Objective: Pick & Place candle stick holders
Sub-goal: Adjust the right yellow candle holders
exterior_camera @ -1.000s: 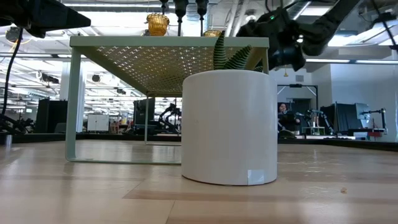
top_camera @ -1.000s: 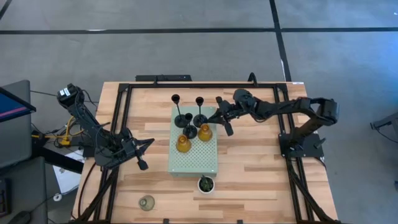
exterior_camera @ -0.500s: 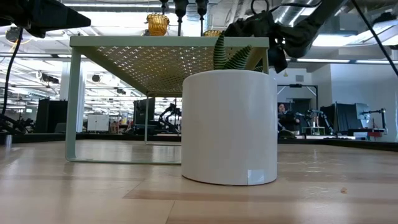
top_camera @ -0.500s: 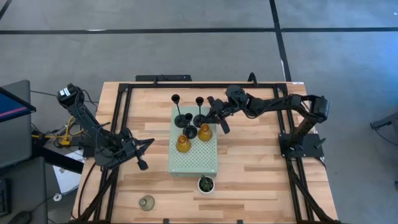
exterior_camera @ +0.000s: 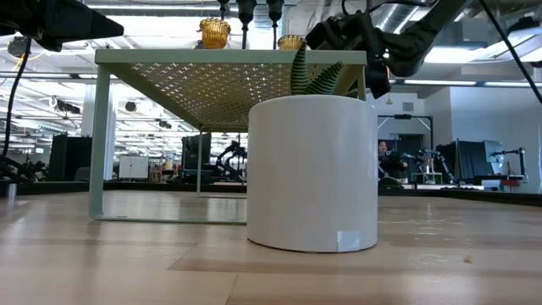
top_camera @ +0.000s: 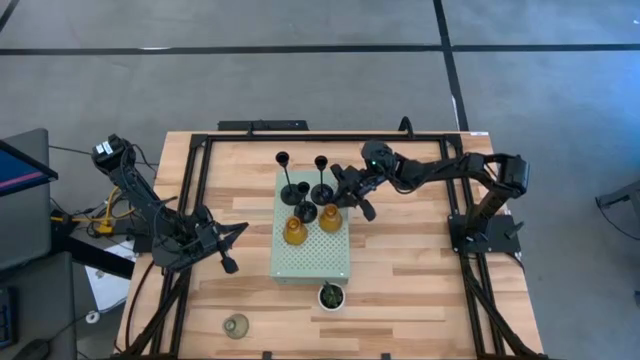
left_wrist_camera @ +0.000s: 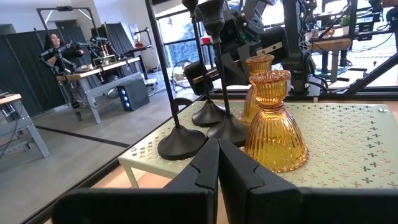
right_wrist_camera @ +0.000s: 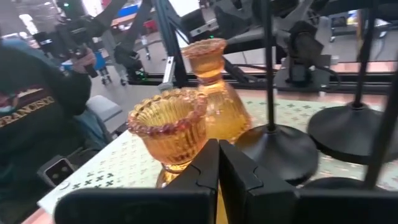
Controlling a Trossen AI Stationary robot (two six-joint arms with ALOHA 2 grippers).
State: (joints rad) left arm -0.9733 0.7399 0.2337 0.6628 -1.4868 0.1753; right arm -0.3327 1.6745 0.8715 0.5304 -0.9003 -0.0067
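On the pale green perforated board (top_camera: 312, 255) stand three black candle stick holders (top_camera: 289, 192) (top_camera: 322, 192) (top_camera: 305, 211) and two amber glass ones (top_camera: 294, 232) (top_camera: 330, 215). A clear-grey glass holder (top_camera: 236, 325) rests on the table near its front left corner. My right gripper (top_camera: 338, 198) is shut above the board's right part. In its wrist view the fingertips (right_wrist_camera: 217, 149) stand beside the nearer amber holder (right_wrist_camera: 169, 132) and a black base (right_wrist_camera: 277, 149). My left gripper (top_camera: 230, 264) waits shut, left of the board, pointing level at the holders (left_wrist_camera: 273, 121). My right gripper's shut fingertips come level from the table's right side, close by the amber holder's lower body (right_wrist_camera: 163, 177). Its own fingers cover that spot, so I cannot tell whether they touch it. The holder stands upright on the board.
A small green plant in a pot (top_camera: 331, 295) stands on the table in front of the board; it fills the low view (exterior_camera: 313, 174). The board is raised on legs (exterior_camera: 97, 135). A black frame (top_camera: 195, 200) rims the table. A person in a dark top (right_wrist_camera: 37, 106) shows beyond it.
My right gripper has moved toward the table's left, in over the board's right part and closer to the holders, swinging toward the amber one. It has stayed shut. The right amber holder has shifted a little toward the board's front; the other holders stand as before.
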